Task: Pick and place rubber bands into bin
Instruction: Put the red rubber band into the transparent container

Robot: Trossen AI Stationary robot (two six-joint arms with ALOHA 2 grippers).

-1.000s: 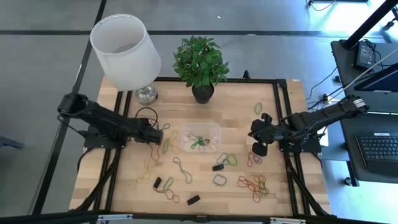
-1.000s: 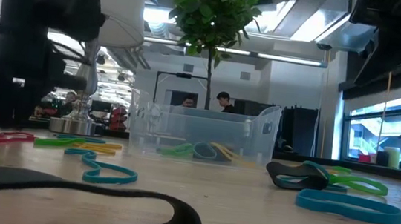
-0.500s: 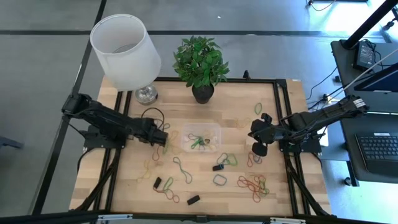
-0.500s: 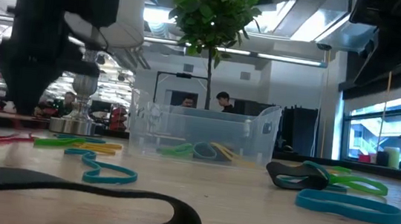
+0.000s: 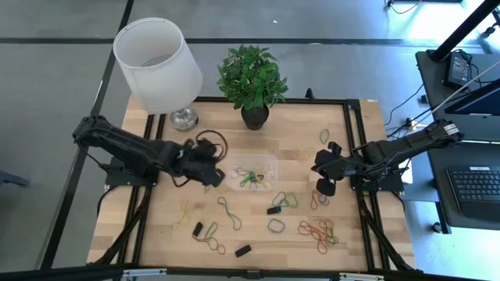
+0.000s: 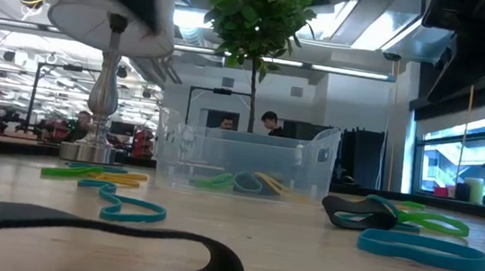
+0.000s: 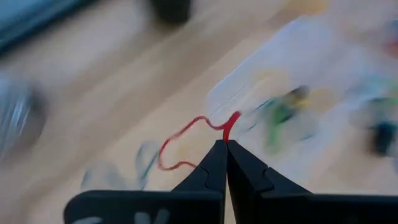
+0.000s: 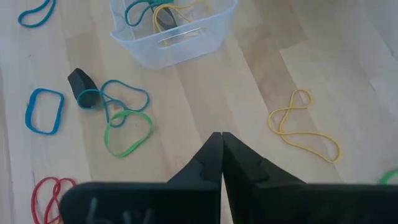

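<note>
Rubber bands lie scattered over the lower half of the high view, thickest at lower right; a few sit inside the bin at frame centre, on the wooden table; left gripper has its fingers pinched together on a red rubber band, which dangles in a loop off the tips; in the high view that gripper hangs just left of the bin's edge, the red loop too thin to make out there; left wrist view is heavily smeared, so the bin reads only as a pale clear shape with green and yellow blurs inside; right gripper is pressed shut with nothing between the tips, parked centre-right of the high view, well apart from the bin; a yellow band lies on the wood near it; low view shows neither gripper clearly, only a dark blur at upper left in front of the lampshade and the dark right arm at upper right; a black band at the bottom edge is cut off; lamp and potted plant stand along the table's upper edge; beyond the table the low view shows a bright open hall with windows at right, and two people seen above the clear bin's rim, small and indistinct.
</note>
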